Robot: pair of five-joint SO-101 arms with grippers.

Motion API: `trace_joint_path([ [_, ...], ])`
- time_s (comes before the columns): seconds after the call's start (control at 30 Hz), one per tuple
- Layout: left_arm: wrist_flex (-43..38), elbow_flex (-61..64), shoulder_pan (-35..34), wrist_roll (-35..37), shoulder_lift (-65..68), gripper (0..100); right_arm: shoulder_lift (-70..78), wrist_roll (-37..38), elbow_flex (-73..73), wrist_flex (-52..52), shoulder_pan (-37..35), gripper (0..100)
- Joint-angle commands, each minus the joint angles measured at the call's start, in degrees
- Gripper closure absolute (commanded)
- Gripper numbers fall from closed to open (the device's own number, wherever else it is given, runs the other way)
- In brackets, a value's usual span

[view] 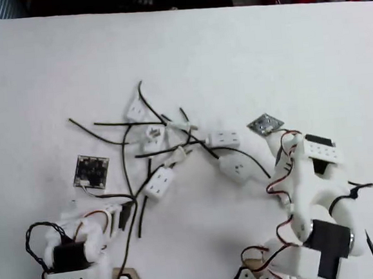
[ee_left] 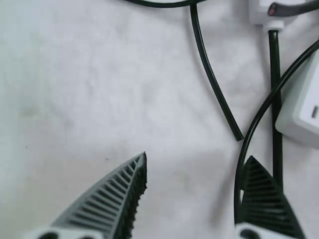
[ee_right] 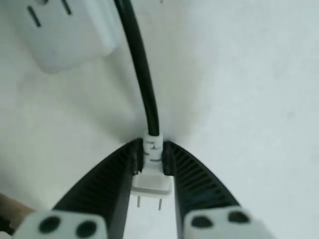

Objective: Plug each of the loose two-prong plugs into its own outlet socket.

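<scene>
Right wrist view has the right gripper clamped on a light, rigid-looking two-prong plug at lower centre, outlet socket at upper left; its body seems the best hold, the cord likely springy

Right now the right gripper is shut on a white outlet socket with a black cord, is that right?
Not quite: the right gripper is shut on a white two-prong plug with a black cord, not an outlet socket. The right wrist view shows its two prongs; the outlet socket lies apart from it.
</scene>
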Motion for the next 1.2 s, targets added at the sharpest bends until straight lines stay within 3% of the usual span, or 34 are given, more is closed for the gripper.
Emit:
trace_joint_path([
  [0.0, -0.79, -0.18, -0.48, 0.09, -0.48, 70, -8.75, -0.09, -0.62, 0.48, 0.84, 98.1],
  [0.07, -0.79, -0.18, -0.48, 0.09, -0.48, 70, -13.67, -0.97, -0.79, 2.42, 0.84, 98.1],
  [0.27, -0.79, -0.18, -0.48, 0.09, -0.48, 70, -26.15, -12.84, -0.53, 1.71, 0.22, 98.1],
  [0.5, -0.79, -0.18, -0.48, 0.09, -0.48, 70, -22.90, -25.14, 1.49, -8.57, -0.48, 98.1],
  [0.6, -0.79, -0.18, -0.48, 0.09, -0.48, 70, -17.63, -26.11, 2.11, -11.91, -0.48, 97.5],
  [0.77, -0.79, -0.18, -0.48, 0.09, -0.48, 70, -11.56, -25.93, 1.49, -12.00, 0.13, 82.0],
  [1.17, -0.79, -0.18, -0.40, 0.09, -0.48, 70, -12.70, -25.85, 0.18, -5.49, 1.45, 86.8],
])
